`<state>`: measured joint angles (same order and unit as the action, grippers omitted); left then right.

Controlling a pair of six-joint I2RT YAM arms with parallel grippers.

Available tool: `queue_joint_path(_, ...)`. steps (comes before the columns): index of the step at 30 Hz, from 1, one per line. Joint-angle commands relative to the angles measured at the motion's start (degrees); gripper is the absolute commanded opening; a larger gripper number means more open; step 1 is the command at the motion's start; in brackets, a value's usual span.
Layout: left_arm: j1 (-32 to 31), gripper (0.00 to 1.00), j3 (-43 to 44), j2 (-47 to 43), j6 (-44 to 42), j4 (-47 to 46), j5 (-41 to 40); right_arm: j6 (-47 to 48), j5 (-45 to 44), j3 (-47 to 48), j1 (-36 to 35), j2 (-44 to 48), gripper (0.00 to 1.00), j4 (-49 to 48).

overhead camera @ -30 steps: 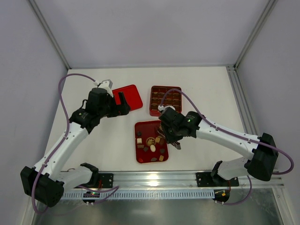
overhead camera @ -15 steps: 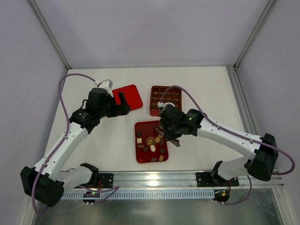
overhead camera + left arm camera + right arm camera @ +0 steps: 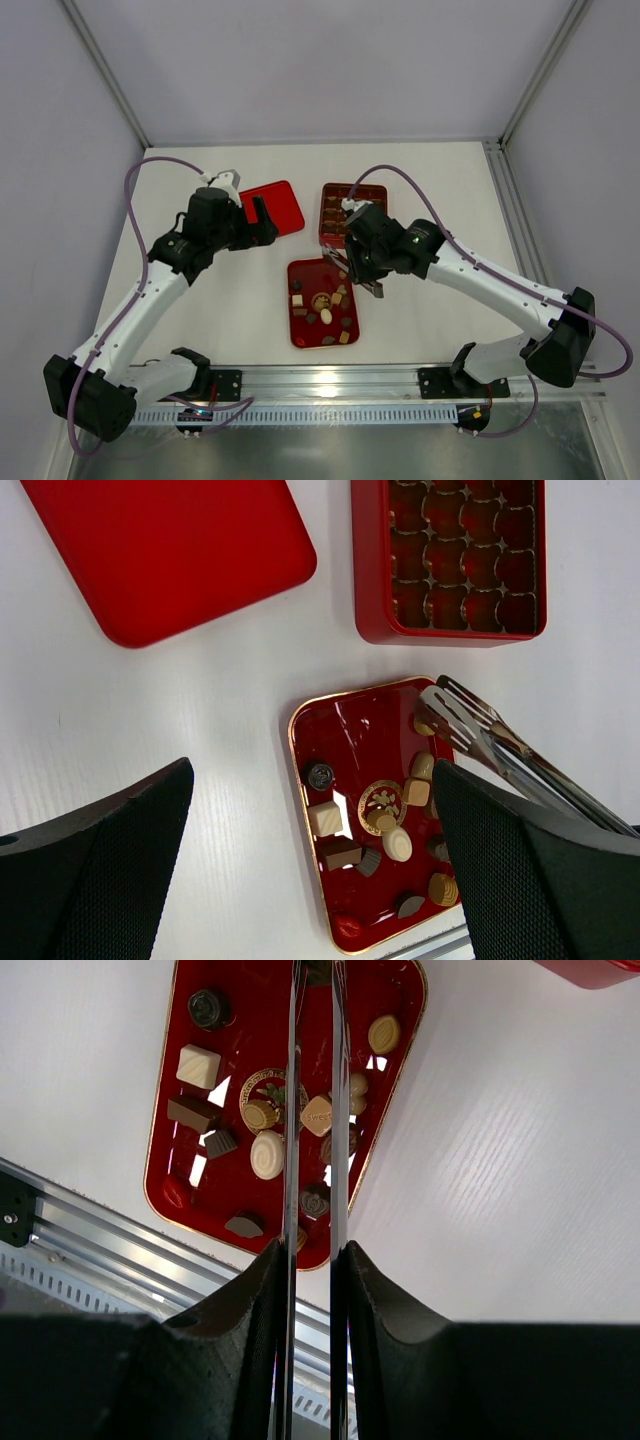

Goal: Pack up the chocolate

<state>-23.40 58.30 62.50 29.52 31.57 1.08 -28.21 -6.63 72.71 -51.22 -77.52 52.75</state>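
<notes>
Since the frame one second earlier, the right gripper (image 3: 315, 972) had travelled from the far part of the right side of the gold-rimmed tray (image 3: 350, 742) to its far right corner, toward the compartment box (image 3: 450, 636). Its long metal blades stood almost together. A tan piece lay on the tray beside the blades, but whether anything was clamped could not be told. The left gripper (image 3: 262, 221) hung wide open and empty near the flat red tray (image 3: 170, 550). The chocolate (image 3: 397, 844) lay loose in the gold-rimmed tray. For a clean transfer, the blades should hold one piece squarely, lift clear of the rim, and release low over a vacant cell. A gold round emblem (image 3: 382, 801) marked the tray floor; no lettering was legible.
</notes>
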Motion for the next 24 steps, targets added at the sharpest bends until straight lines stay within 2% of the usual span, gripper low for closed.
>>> queue_joint_path(1,-0.1,1.00,0.2,-1.2,-0.8,-0.7,-0.6,1.0,0.9,2.2,0.2,0.1,0.29,-1.1)
queue_joint_path(12,-0.1,1.00,0.1,-1.1,-0.7,-0.7,-0.6,1.2,3.4,1.9,1.0,0.7,0.29,-1.0)
queue_joint_path(24,-0.1,1.00,0.1,-0.9,-0.6,-0.7,-0.6,-0.7,9.0,-8.8,0.5,2.2,0.28,-5.5)
